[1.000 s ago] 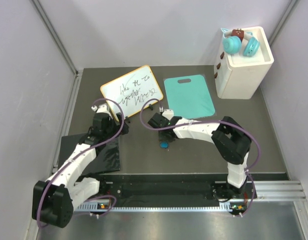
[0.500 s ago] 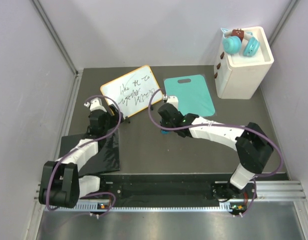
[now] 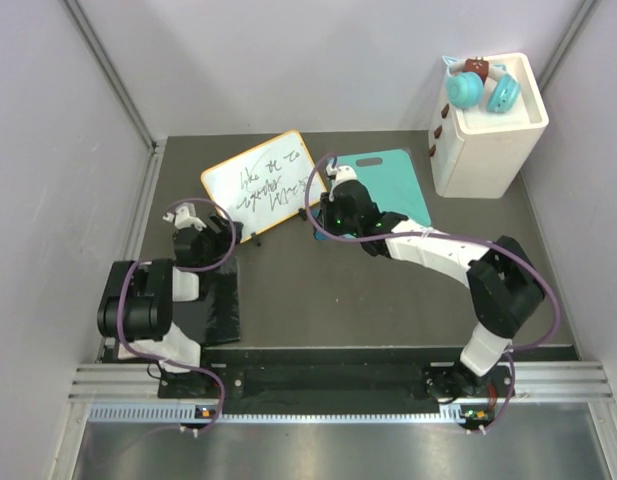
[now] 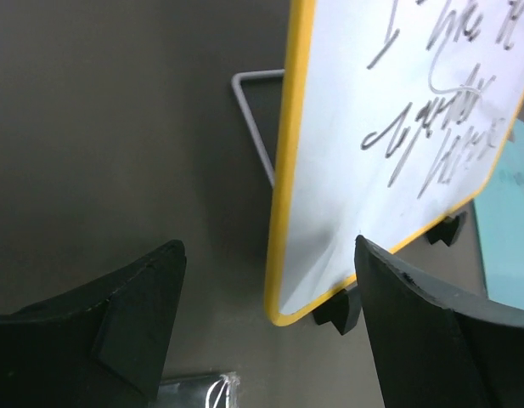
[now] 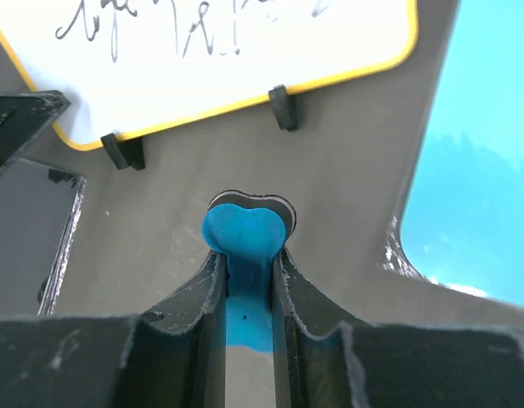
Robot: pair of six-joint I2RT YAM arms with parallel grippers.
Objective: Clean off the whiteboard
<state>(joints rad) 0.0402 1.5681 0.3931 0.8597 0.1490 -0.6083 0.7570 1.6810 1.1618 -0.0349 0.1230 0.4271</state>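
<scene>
The whiteboard (image 3: 263, 183), orange-framed with black handwriting, stands tilted on black clips at the back left. It also shows in the left wrist view (image 4: 397, 127) and the right wrist view (image 5: 228, 59). My right gripper (image 3: 321, 222) is shut on a blue eraser (image 5: 245, 238), just in front of the board's lower edge, apart from it. My left gripper (image 3: 226, 238) is open and empty, and the board's lower left corner (image 4: 283, 314) lies between its spread fingers (image 4: 134, 314) without touching them.
A teal cutting board (image 3: 380, 192) lies right of the whiteboard. A black mat (image 3: 203, 310) lies at the front left. A white box (image 3: 488, 140) with teal headphones (image 3: 483, 90) on top stands at the back right. A wire stand (image 4: 253, 119) props the board from behind.
My right gripper picked the blue eraser off the table's middle and carried it up to the whiteboard's lower edge. My left arm folded back, with its gripper at the board's lower left corner.
</scene>
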